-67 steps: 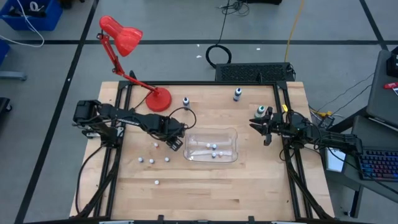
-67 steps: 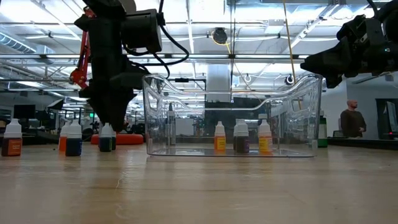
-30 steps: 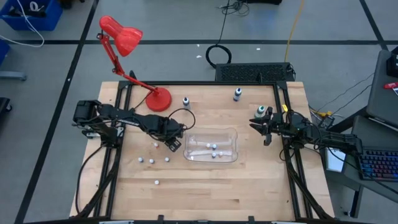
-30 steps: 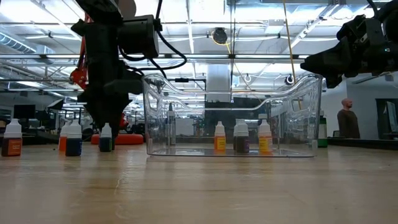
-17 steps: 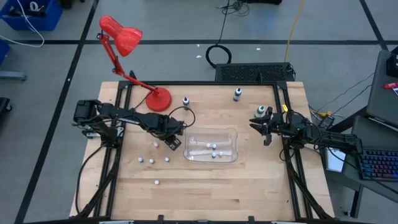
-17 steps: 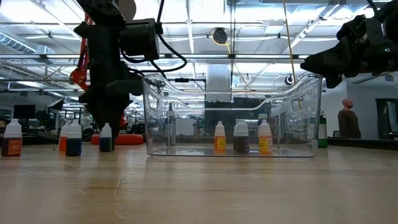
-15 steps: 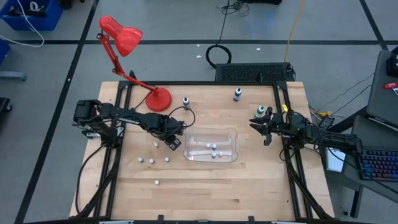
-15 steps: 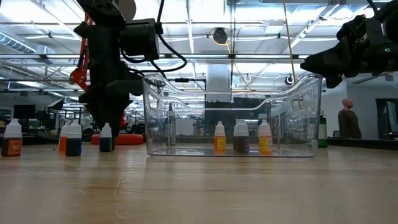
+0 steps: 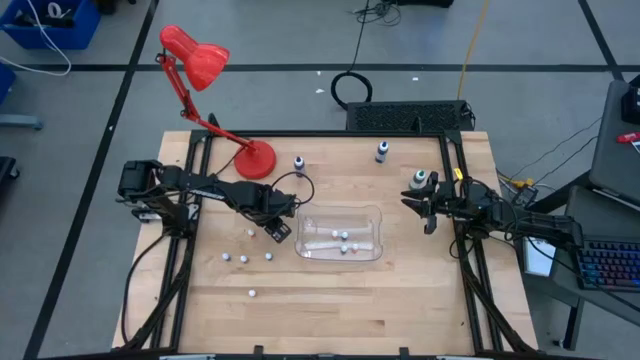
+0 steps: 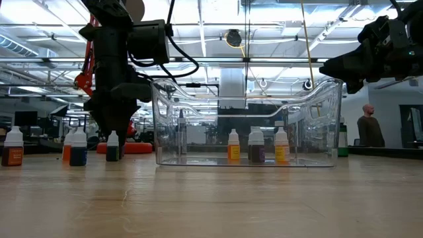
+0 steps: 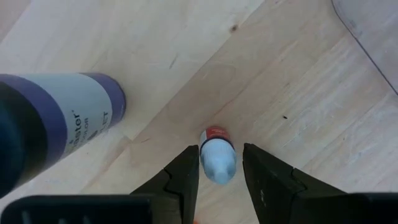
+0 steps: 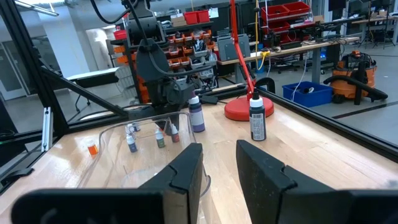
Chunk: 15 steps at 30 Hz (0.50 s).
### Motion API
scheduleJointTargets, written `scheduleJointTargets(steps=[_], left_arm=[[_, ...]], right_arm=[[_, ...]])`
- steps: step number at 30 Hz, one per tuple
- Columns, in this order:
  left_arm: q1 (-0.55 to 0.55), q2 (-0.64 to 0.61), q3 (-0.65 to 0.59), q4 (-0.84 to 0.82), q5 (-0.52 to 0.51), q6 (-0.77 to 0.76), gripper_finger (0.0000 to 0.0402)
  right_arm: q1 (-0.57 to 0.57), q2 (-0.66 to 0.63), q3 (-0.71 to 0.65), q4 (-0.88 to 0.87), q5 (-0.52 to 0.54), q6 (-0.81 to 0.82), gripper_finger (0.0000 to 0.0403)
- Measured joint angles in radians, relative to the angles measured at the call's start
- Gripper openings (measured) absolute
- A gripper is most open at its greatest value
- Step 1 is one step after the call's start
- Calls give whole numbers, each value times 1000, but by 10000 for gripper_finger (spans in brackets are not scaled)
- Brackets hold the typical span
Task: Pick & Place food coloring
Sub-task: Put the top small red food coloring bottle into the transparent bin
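Note:
A tiny food coloring bottle (image 11: 217,163), white-capped with a red body, stands upright on the wooden table. My left gripper (image 11: 220,149) points down over it, open, with one finger close on either side. The low view shows the same gripper (image 10: 114,134) just above that bottle (image 10: 112,148). Several more tiny bottles (image 9: 243,258) stand on the table near it. Four others (image 10: 256,147) stand inside the clear plastic bin (image 9: 340,233). My right gripper (image 9: 428,210) hovers open above the table to the right of the bin.
The red desk lamp's base (image 9: 256,160) sits on the table's far left. Larger bottles stand at the far side (image 9: 298,163) (image 9: 381,151), and one with a green cap (image 9: 420,180) is close to my right gripper. A purple-labelled bottle (image 11: 62,118) shows in the left wrist view.
My left gripper has straightened a little over the small bottle and edged slightly away from the bin. The bottles and the bin have stayed put.

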Motion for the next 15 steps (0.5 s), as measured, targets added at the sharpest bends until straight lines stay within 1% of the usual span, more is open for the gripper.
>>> scheduleJointTargets(steps=[15], left_arm=[[0, 0, 0, 16, -8, 0, 127]], right_arm=[[0, 0, 0, 0, 0, 0, 89]])
